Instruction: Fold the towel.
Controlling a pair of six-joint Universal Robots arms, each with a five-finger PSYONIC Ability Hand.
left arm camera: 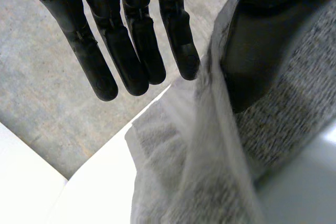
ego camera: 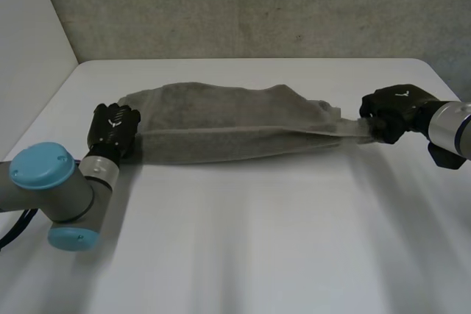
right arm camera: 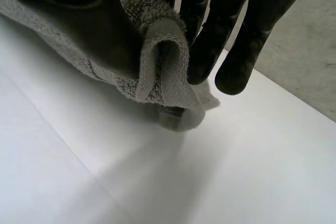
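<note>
Towel [ego camera: 228, 126], gathered into a long band, lies across the far half of the white table [ego camera: 243, 240], drawn out between my two hands, I judge so that the cloth is straight and its ends level for the fold. My left hand [ego camera: 112, 130] nips the left end between thumb and straight fingers [left arm camera: 131, 51]. My right hand [ego camera: 394, 112] clamps the doubled right corner between thumb and fingers, low over the table.
</note>
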